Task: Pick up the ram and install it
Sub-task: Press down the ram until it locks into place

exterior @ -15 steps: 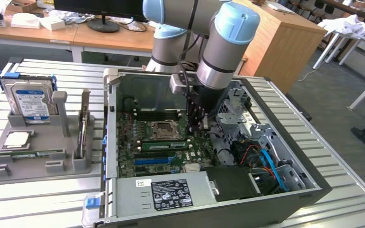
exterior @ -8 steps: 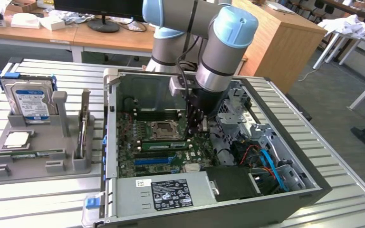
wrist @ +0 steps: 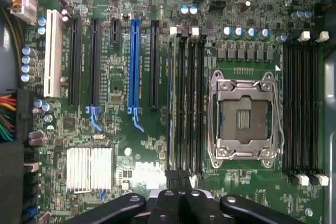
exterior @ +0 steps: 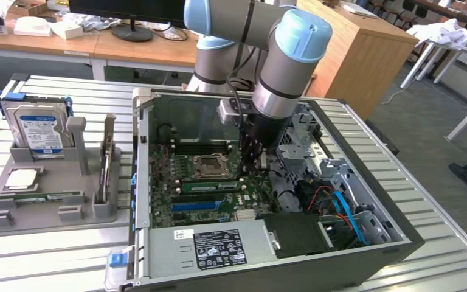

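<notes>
Claw point(exterior: 254, 165) is down inside the open PC case point(exterior: 404, 240), jaws fully closed, and I can't see anything gripped. The ram point(exterior: 209, 186) sits on edge in a memory slot just beside the empty CPU socket point(exterior: 213, 165), between it and the blue PCIe slot point(exterior: 197, 205). The claw tips hang near one end of that slot bank; can't tell if they touch. A second green stick point(exterior: 43, 198) lies in the grey fixture point(exterior: 22, 213) on the tabletop point(exterior: 55, 261).
</notes>
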Robot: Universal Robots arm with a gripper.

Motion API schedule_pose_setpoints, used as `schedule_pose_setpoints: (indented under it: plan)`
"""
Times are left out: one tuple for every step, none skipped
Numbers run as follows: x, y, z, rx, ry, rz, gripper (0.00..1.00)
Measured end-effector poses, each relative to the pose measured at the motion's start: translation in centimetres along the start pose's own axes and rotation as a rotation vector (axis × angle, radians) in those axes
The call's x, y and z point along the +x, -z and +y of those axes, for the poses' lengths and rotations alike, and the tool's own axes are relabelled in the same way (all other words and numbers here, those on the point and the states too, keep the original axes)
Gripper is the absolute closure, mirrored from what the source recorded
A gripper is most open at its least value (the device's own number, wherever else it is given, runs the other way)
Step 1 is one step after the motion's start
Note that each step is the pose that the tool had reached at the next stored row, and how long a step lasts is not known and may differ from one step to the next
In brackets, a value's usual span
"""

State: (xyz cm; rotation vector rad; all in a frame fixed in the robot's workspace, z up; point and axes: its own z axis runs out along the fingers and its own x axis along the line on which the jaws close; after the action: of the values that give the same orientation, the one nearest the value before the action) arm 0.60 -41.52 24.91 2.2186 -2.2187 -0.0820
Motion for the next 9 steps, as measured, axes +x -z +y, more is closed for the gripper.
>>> schedule_pose_setpoints:
  plan:
    - [0.00,0.00,-0.02,-0.0001,0.000,0.0000,0.90]
    - [0.00,0.00,-0.02,-0.0001,0.000,0.0000,0.90]
    - [0.00,0.00,-0.02,0.0000,0.000,-0.0001,0.90]
    - [0.00,-0.04,-0.02,0.0001,0.000,-0.0004,0.90]
    - [0.00,-0.10,-0.03,0.0002,0.000,-0.0006,0.90]
    - [0.00,-0.17,-0.03,0.0001,0.000,-0.0003,0.90]
    - [0.01,-0.26,-0.03,0.0000,0.000,-0.0002,0.90]
    - [0.01,-0.37,-0.04,0.0001,0.000,-0.0001,0.90]
    - [0.02,-0.49,-0.05,0.0000,0.000,-0.0002,0.90]
